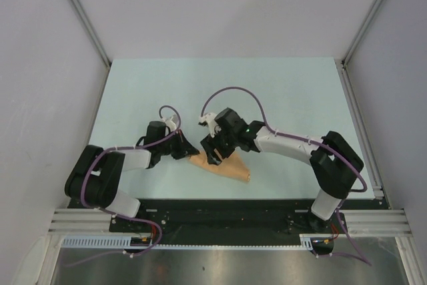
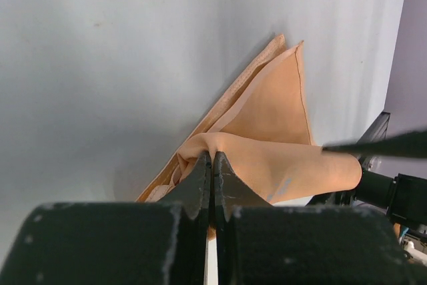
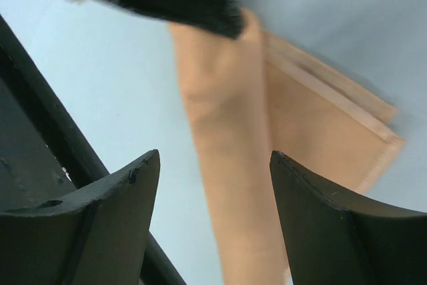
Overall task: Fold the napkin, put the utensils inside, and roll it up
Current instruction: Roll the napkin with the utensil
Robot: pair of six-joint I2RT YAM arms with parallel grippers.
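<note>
A: Left gripper (image 2: 212, 168) pinches a raised fold of the napkin (image 2: 270, 108); fingers pressed tight on the cloth.

B: Right gripper (image 3: 213, 165) hovers spread above it; napkin lies folded, near-centre of the table (image 1: 293, 91).

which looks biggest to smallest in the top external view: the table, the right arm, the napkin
1. table, by far the largest
2. right arm, long and stretched across the near part of the table
3. napkin, smallest; it is folded and only partly in view, so its full size is unsure
</note>
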